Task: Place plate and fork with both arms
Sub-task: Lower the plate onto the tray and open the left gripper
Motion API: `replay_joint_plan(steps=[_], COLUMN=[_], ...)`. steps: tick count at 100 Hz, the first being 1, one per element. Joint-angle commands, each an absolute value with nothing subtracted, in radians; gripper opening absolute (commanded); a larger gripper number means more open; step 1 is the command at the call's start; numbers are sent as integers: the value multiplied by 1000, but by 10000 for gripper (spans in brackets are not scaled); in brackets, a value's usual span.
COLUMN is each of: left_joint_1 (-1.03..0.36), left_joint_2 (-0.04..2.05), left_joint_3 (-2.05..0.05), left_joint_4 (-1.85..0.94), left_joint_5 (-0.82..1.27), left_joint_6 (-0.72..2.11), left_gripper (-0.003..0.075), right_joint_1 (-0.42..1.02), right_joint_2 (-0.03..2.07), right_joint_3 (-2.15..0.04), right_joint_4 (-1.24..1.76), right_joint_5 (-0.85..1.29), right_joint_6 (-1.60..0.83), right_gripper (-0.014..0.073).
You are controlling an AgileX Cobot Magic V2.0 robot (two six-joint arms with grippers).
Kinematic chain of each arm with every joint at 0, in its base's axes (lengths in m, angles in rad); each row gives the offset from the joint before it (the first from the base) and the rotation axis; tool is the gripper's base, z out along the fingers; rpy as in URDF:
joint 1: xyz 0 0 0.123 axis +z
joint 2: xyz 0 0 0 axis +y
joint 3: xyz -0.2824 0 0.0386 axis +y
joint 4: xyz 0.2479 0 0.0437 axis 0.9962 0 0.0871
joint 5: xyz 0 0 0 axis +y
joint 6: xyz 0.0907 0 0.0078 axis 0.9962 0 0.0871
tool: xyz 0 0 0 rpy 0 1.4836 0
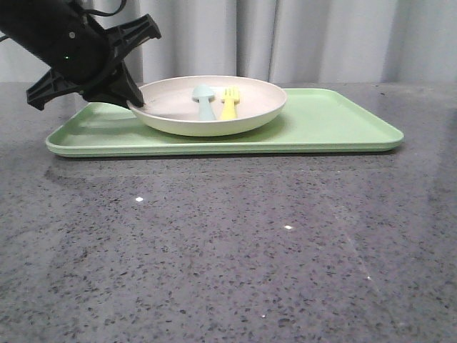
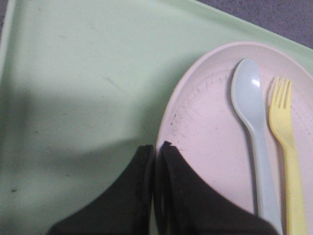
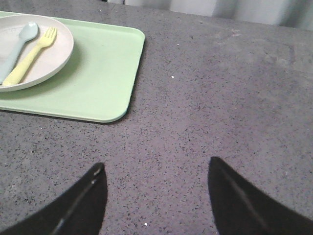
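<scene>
Speckled dark grey table (image 1: 228,250) fills the foreground of the front view. Farther back, the left gripper (image 1: 134,102) reaches down from the upper left, its two black fingers (image 2: 186,196) pressed together on the near left rim of the plate (image 1: 171,107), one finger inside the rim and one outside. This round cream-white plate sits about the middle of a flat light-green tray (image 1: 343,125). Inside the plate, the yellow fork (image 1: 230,103) lies beside a pale blue-green spoon (image 1: 205,100), the fork on the right, both pointing away from the robot, close together but not clearly touching. The right gripper (image 3: 156,196) hovers over bare table off the tray's right end, well apart from the plate, its fingers spread wide with nothing between them. Grey curtains (image 1: 321,39) hang behind the table.
</scene>
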State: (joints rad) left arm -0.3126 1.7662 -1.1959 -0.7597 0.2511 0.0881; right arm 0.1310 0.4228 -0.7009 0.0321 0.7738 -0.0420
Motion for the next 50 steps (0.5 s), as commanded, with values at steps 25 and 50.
replay_joint_plan(steps=[25,50], left_joint_1=[-325,-325], left_joint_2=[1718,1749], left_joint_3=[-1234,-1232], left_joint_4=[-788,-786], left_joint_5=[182,204], left_joint_6=[74,74], left_gripper=[-21,-21], right_joint_1=[124,124], right_joint_2=[439,439], right_joint_3=[-734,-734], right_joint_4=[33,33], right_joint_5=[696,696], right_joint_6=[-51,-51], right_gripper=[458,458])
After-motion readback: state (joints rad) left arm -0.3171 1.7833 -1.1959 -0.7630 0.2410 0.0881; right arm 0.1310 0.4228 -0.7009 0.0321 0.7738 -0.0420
